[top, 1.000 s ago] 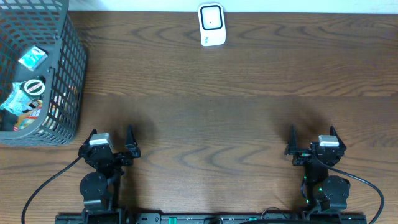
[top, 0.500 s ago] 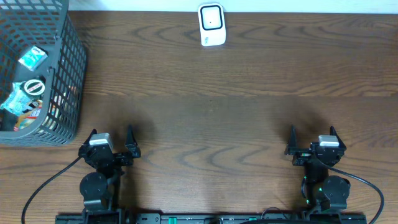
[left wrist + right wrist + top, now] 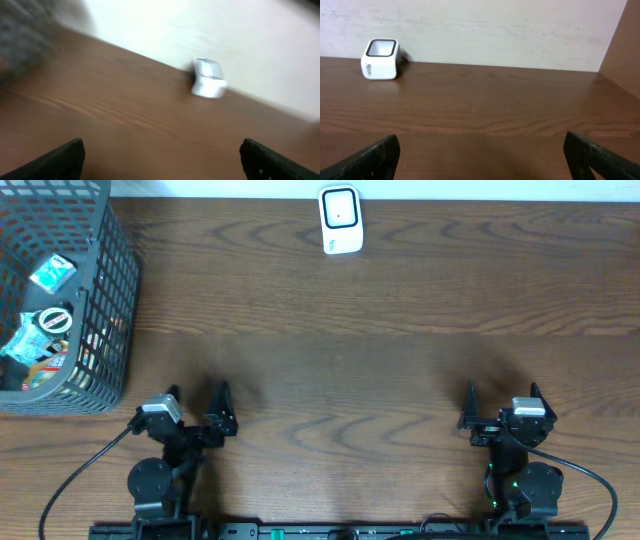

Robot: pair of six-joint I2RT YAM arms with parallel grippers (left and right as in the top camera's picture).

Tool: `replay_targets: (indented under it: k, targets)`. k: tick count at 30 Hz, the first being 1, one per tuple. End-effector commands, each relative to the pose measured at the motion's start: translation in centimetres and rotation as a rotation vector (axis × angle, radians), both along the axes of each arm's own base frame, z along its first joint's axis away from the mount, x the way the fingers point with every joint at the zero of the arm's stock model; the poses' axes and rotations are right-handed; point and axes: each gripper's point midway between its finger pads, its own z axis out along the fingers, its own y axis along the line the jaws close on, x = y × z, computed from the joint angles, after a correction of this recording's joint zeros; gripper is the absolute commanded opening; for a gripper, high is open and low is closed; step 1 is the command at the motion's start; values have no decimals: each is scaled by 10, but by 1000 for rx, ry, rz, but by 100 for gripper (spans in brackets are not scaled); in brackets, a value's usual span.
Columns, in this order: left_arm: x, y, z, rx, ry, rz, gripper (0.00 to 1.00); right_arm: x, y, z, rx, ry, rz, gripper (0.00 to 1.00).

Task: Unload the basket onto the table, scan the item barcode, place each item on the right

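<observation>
Left hand (image 3: 197, 392) wide open, empty, low over table (image 3: 380, 330); right hand (image 3: 502, 390) wide open, holding nothing.

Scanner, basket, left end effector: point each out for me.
scanner (image 3: 340, 220), overhead view, its white top face
basket (image 3: 118, 300), overhead view, its right mesh wall
left end effector (image 3: 197, 391), overhead view, midway between its fingertips

The desk (image 3: 400, 330) is dark brown wood with visible grain and a smooth, faintly shiny finish. The scanner (image 3: 340, 220) is smooth white plastic with a dark glossy window. The basket (image 3: 112, 330) is matt grey mesh holding shiny wrappers (image 3: 38, 338). The left hand (image 3: 197, 392) and right hand (image 3: 502, 390) look matt black.
</observation>
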Motion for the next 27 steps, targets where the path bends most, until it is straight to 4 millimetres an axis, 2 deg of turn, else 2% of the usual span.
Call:
replay_targets:
  k: [1,9,12,18,27]
  targets:
    - [-10,-35,-14,-357,131,-164,98,0,1,-1,2,3,2,99]
    - [-9,-34,-10,-354,111,-165,98,0,1,-1,2,3,2,99]
    - [-8,-34,2,-345,61,-174,98,0,1,-2,2,3,2,99]
    - [-13,-35,72,-299,-180,-214,98,0,1,-2,2,3,2,99]
    - [-37,-36,164,-149,-394,-230,98,0,1,-2,2,3,2,99]
